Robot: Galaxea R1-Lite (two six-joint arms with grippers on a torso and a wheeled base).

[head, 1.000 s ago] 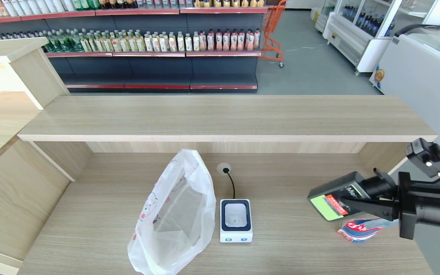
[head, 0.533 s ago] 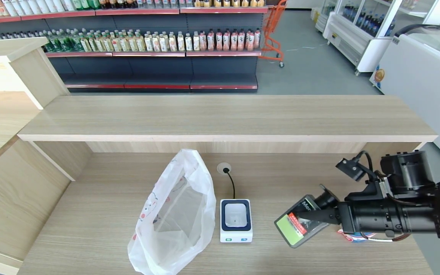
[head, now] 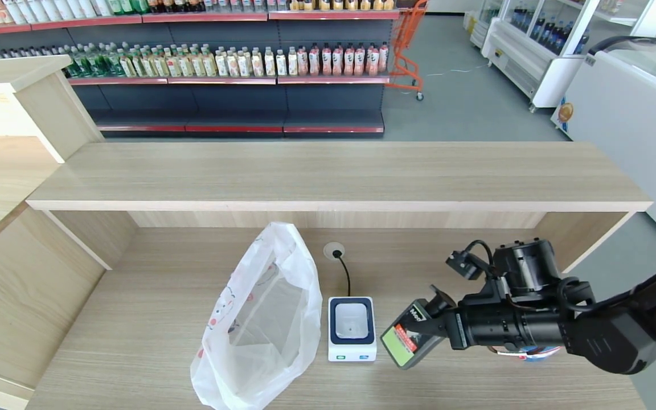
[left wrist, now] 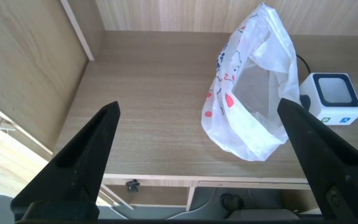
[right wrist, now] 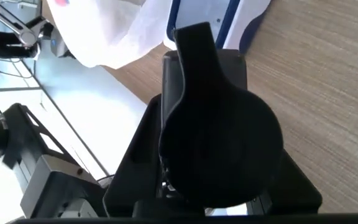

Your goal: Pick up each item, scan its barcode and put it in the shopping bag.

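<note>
— So, head view first: where is the dark box (head: 409, 343)?
— Clamped in the right gripper (head: 426, 333), held over the counter (head: 134, 341) just beside the scanner (head: 351, 328), its green-and-red label tilted upward. The shopping bag (head: 259, 324) stands open against the scanner's other side. A blue-and-red packet (head: 534, 353) lies on the counter, partly hidden under the right arm.
— And the left wrist view?
— The left gripper (left wrist: 199, 109) hangs above the counter with its fingers spread wide; the bag and the scanner lie beyond it.
— The right wrist view?
— The box is pinched close before the camera, with the scanner and the bag just past it.
</note>
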